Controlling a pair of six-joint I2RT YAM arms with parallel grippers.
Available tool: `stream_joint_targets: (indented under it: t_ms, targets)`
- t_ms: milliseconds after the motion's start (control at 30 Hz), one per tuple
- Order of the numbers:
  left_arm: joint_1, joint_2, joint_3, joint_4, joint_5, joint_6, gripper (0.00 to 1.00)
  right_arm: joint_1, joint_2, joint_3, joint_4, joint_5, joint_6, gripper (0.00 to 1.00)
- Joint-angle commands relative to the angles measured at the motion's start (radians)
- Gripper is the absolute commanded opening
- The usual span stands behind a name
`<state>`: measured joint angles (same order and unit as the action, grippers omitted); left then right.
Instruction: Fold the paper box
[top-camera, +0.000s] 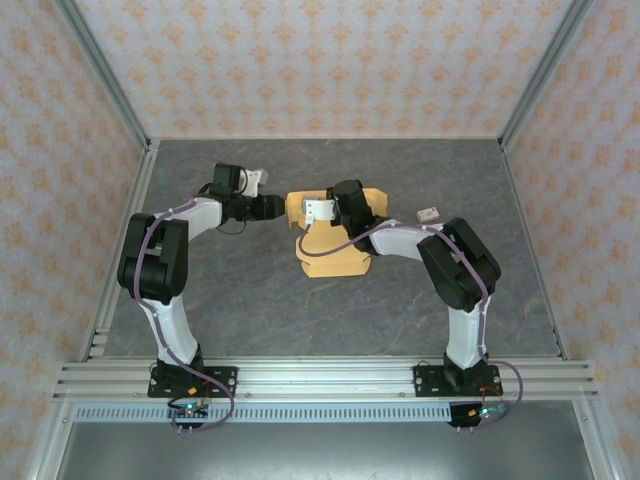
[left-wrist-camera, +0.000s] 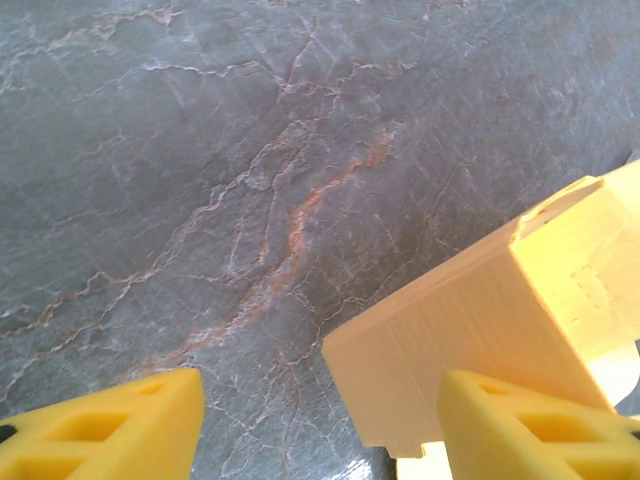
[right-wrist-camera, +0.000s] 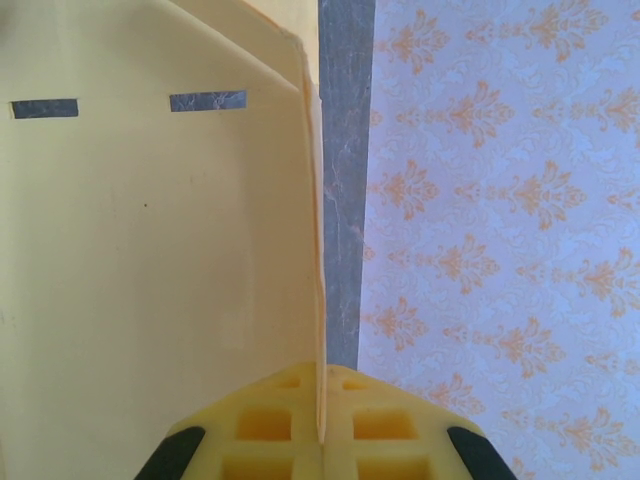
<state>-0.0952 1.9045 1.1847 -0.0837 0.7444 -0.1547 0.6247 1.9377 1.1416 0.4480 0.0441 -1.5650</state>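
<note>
The paper box (top-camera: 330, 252) is light orange-tan cardboard, partly folded, lying in the middle of the table. My right gripper (top-camera: 345, 207) stands over its far part, shut on the thin edge of an upright panel (right-wrist-camera: 318, 300). The broad panel (right-wrist-camera: 150, 250) beside it carries two dark slits. My left gripper (top-camera: 281, 207) reaches in from the left beside the box's left flap (top-camera: 294, 212). Its yellow fingers (left-wrist-camera: 100, 430) stand wide apart, open. A corner of the flap (left-wrist-camera: 470, 340) juts in between them, close to the right finger (left-wrist-camera: 540, 430), with no grip on it.
A small white object (top-camera: 428, 212) lies on the grey marbled table (top-camera: 250, 300) to the right of the box. Patterned walls and metal frame rails (top-camera: 120, 100) enclose the table on three sides.
</note>
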Motion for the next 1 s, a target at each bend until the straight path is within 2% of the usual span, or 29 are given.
stream_joint_targets:
  t_ms: [0, 500, 700, 967]
  targets:
    - [-0.011, 0.044, 0.046, -0.054, 0.029, 0.050, 0.65, -0.008, -0.038, 0.033, -0.018, -0.015, 0.008, 0.00]
    - [-0.050, 0.093, 0.121, -0.098, 0.124, 0.185, 0.62, -0.012, -0.025, 0.060, -0.053, -0.038, 0.014, 0.00]
    - [-0.052, 0.121, 0.157, -0.117, 0.150, 0.204, 0.57, -0.014, -0.030, 0.066, -0.072, -0.039, 0.019, 0.00]
    - [-0.066, 0.120, 0.162, -0.047, 0.172, 0.181, 0.56, -0.014, -0.035, 0.068, -0.090, -0.048, 0.055, 0.00]
